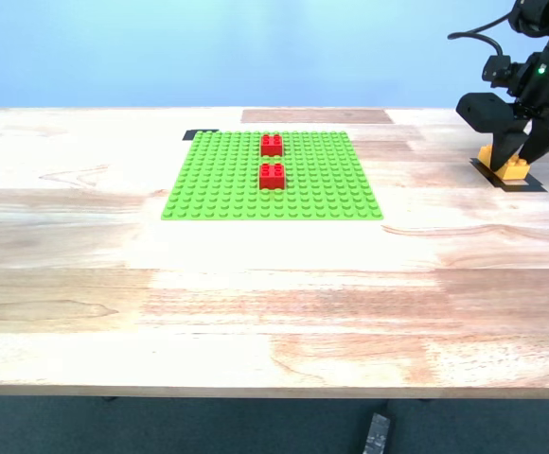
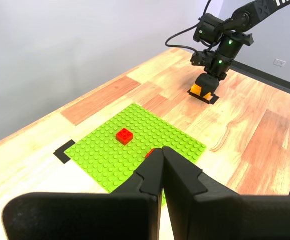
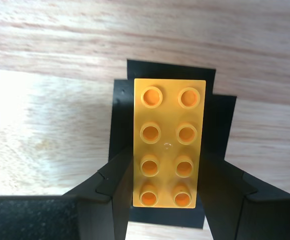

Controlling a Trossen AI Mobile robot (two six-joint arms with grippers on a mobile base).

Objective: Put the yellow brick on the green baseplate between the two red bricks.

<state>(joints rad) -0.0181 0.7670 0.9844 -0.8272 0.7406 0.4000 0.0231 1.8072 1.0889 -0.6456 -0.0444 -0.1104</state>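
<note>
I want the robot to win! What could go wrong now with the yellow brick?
Two things could, I think. My second gripper has its fingers beside only one end of the yellow brick, so the brick might tip or twist when lifted. And the gap between the two red bricks on the green baseplate looks narrow, so the long brick may bump one or sit crooked unless it goes in crosswise.

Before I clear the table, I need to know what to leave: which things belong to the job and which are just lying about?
Belong to the job:
yellow brick, between my second tool's fingers
green baseplate
two red bricks

Lying about:
black tape patch under the yellow brick
black tape at the baseplate's far corner
</note>
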